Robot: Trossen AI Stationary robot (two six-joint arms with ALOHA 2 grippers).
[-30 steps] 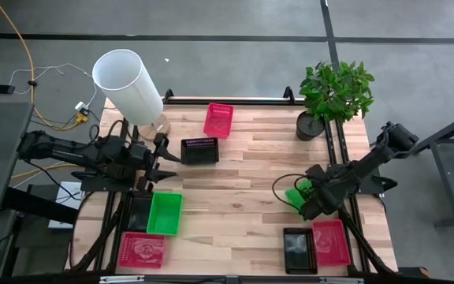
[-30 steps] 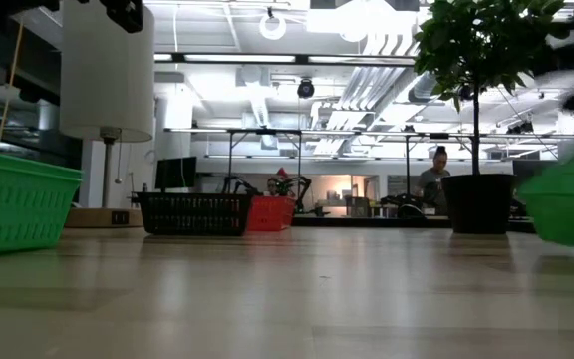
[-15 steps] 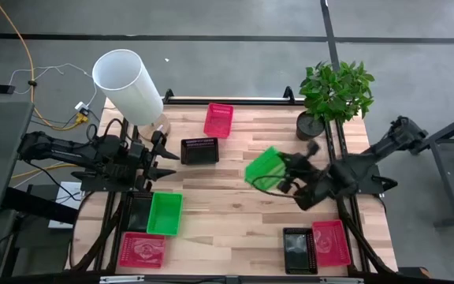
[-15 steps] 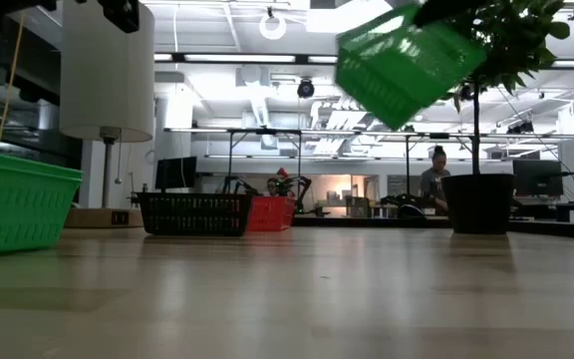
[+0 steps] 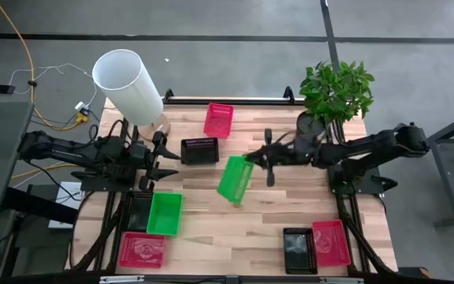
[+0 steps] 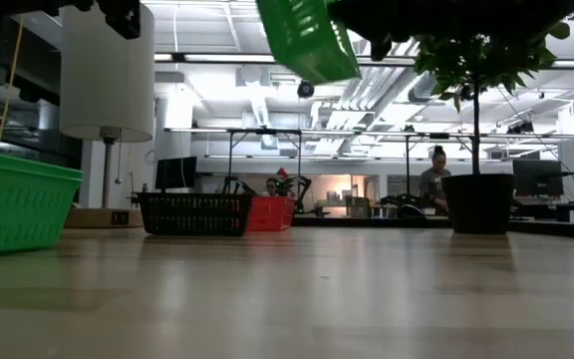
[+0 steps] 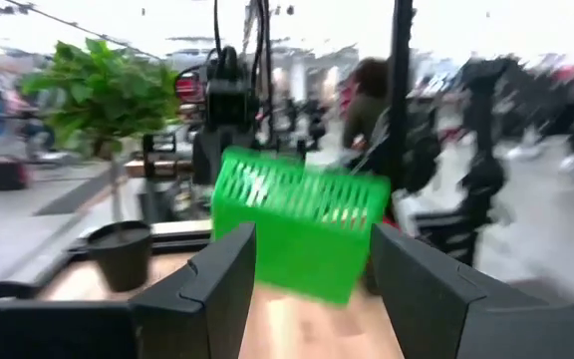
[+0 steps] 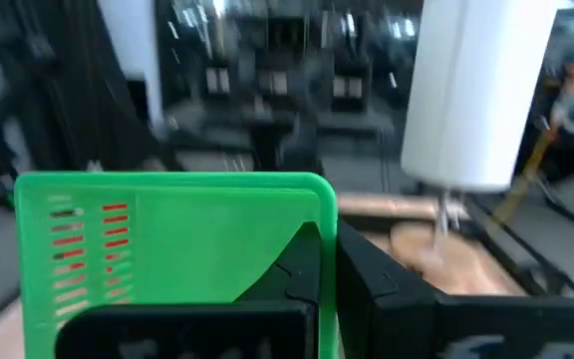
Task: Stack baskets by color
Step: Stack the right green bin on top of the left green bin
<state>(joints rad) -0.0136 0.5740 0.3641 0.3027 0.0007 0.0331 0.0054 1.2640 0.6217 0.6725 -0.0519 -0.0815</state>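
Note:
My right gripper [image 5: 250, 162] reaches level over the table's middle, shut on a green basket [image 5: 234, 180] that also shows high in the low view [image 6: 307, 35] and in front of my left gripper [image 7: 302, 234]. My left gripper [image 5: 166, 158] waits open at the left, its fingers apart [image 7: 312, 294] and touching nothing. A second green basket [image 5: 165, 213] rests on its base at the near left, beside a black one [image 5: 138, 211]. Other baskets rest on the table: red [image 5: 142, 249], black [image 5: 199, 150], red [image 5: 218, 120], and a black [image 5: 298, 249] and red [image 5: 331, 241] pair. My right gripper pinches one end wall of the green basket [image 8: 328, 234] near a corner, one finger inside [image 8: 302, 261] and one outside [image 8: 372, 271]. The fingers come level from the table's right. The basket is lifted clear and hangs tilted, its free end [image 5: 231, 199] lower and toward the near edge.
A tall white cylinder [image 5: 128, 85] stands at the far left and a potted plant [image 5: 336, 95] at the far right. Bare wood [image 5: 235, 237] lies between the near-left and near-right basket groups.
My right gripper has swung from the table's near right up and toward the middle, turning from pointing down to level. The green basket went with it, lifted clear of the table and tipped onto its end. My left gripper stays open.

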